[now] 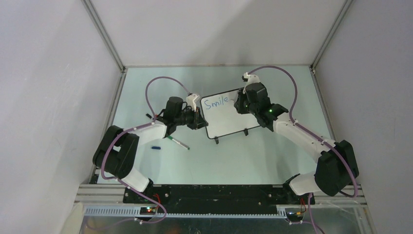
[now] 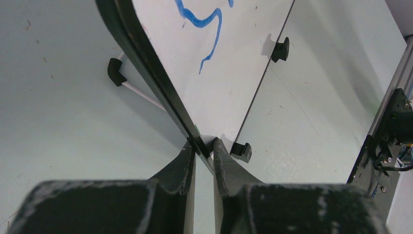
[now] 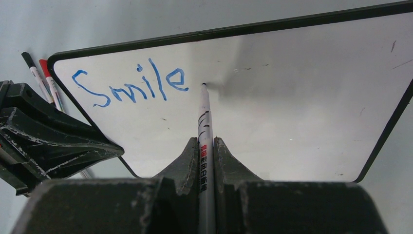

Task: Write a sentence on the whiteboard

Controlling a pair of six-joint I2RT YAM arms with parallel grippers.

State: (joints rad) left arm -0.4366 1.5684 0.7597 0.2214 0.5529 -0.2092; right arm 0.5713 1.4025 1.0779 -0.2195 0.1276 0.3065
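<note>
Clamping a white marker [image 3: 203,117] between its fingers, my right gripper [image 3: 201,142] points it straight ahead. The tip sits at the whiteboard [image 3: 302,102], just past the final "e" of the sentence [image 3: 130,87]. That reads "Smile" in blue, up and to the left of the fingertips. I cannot tell whether the tip actually touches. My left gripper [image 2: 201,146] is pinched on the board's black frame edge, one finger on each face, with a black foot [image 2: 242,151] just to its right. Farther left of my right gripper, behind the left one, two loose pens [image 3: 44,80] lie on the table [image 1: 243,161].
</note>
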